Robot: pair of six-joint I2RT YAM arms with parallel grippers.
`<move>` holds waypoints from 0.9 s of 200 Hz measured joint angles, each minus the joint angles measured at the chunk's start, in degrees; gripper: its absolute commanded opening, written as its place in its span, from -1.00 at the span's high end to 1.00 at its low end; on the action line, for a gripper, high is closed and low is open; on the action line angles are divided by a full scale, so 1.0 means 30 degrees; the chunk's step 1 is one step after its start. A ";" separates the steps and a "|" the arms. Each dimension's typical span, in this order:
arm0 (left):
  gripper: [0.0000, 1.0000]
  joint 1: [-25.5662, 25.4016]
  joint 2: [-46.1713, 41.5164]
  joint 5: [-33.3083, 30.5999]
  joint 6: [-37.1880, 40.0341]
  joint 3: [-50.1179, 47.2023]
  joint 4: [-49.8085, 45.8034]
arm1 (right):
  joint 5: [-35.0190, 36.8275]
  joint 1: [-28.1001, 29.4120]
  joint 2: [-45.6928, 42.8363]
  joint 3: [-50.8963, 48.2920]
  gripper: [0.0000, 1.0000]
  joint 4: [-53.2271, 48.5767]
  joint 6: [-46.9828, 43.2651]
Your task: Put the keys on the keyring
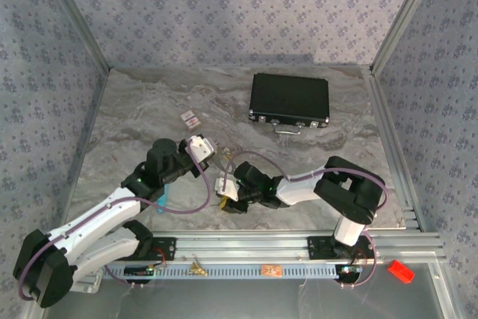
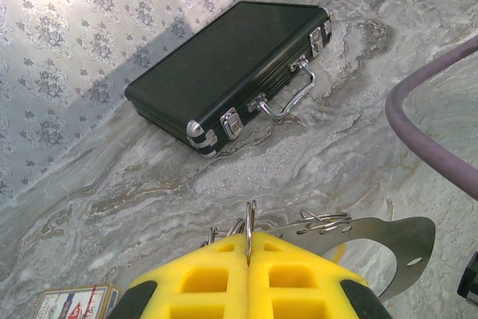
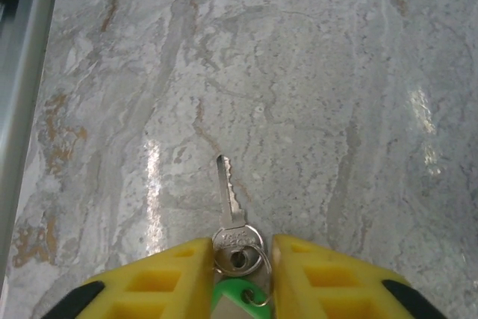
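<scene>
On the near side of the black case (image 1: pixel 290 101), off its left end, the two grippers come close together over the grey marbled table (image 1: pixel 134 110). From above, the left gripper (image 1: pixel 209 149) is the one closer to the case, and the right gripper (image 1: pixel 224 193) is just beyond it, farther from the case. The metal parts between them are too small to read at that range. A small red-and-white card (image 1: pixel 191 117) lies left of the case.

The left wrist camera supplies the detail. Its yellow fingers (image 2: pixel 231 255) are clenched together on the keyring (image 2: pixel 249 218), a thin wire ring standing on edge in the seam between the pads. Wire coils (image 2: pixel 321 222) and a flat curved steel plate (image 2: pixel 399 237) extend sideways from it, well short of the case. The case is closed, with its handle and latches facing this gripper.

The right wrist camera shows a key (image 3: pixel 228 192) with its blade pointing away from the wrist. The key's round head sits between the two yellow fingers (image 3: pixel 291 255), which stand apart, one at each side. Whether they press the head cannot be told. A small split ring (image 3: pixel 258 259) links the head to a bright green piece (image 3: pixel 239 305) deeper in the gap.

The left arm (image 1: pixel 97 222) reaches diagonally toward the case, wrist leading. The right arm (image 1: pixel 351 192) is folded at the elbow below the case's right end. Its forearm runs low and leftward, roughly parallel to the case's long side.
</scene>
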 measured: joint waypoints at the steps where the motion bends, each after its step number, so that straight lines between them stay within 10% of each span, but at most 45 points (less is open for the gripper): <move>1: 1.00 0.0000 0.0000 0.0000 0.0000 0.0000 0.0000 | -0.0015 -0.0007 -0.0007 0.0000 0.65 0.0000 0.0022; 46: 1.00 0.0000 0.0000 0.0000 0.0000 0.0000 0.0000 | -0.0284 -0.0408 -0.1384 -0.0153 1.00 -0.1042 -0.0036; 180: 1.00 0.0000 0.0007 0.0153 0.0007 0.0000 -0.0197 | 0.1967 -0.2390 -0.8276 -0.2892 1.00 -0.6368 0.7125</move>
